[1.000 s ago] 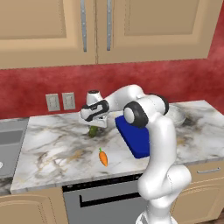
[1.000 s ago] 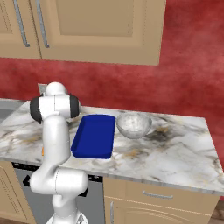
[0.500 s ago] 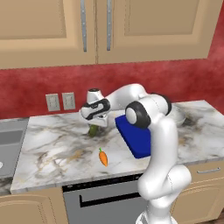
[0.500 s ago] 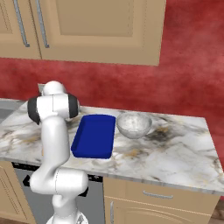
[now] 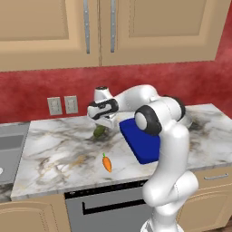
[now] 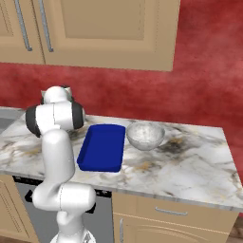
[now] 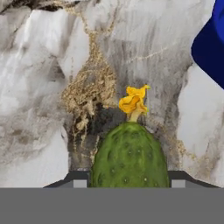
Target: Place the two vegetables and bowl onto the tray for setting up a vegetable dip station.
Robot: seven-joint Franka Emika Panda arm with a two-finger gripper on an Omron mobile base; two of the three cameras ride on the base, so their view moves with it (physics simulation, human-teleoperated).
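From the left base view, my arm reaches left across the marble counter [image 5: 54, 149] and my gripper [image 5: 102, 125] sits low over the cucumber [image 5: 99, 132], a small dark-green piece that shows just under the hand, close to the left edge of the blue tray [image 5: 142, 140]. From here I cannot make out how the jaws stand around it. The carrot [image 5: 107, 163] lies alone nearer the counter's front edge, well apart from the cucumber and to the left of the tray. Two wall outlets [image 5: 62, 105] sit on the red backsplash behind.

From the right base view, my own shoulder and upper arm cover the spot where the hand works. The tray [image 6: 102, 147] lies bare on the counter with the glass bowl [image 6: 145, 135] just beside its far right corner, on the marble and not on the tray.

In the hand view, the cucumber [image 7: 129, 155] stands between my two fingertips [image 7: 78, 180], one on each side at its base, its bumpy green body topped by a yellow blossom [image 7: 133, 101]. The tips sit right at its flanks, so I am clamped on the cucumber. A corner of the tray [image 7: 212, 52] shows at the upper right.
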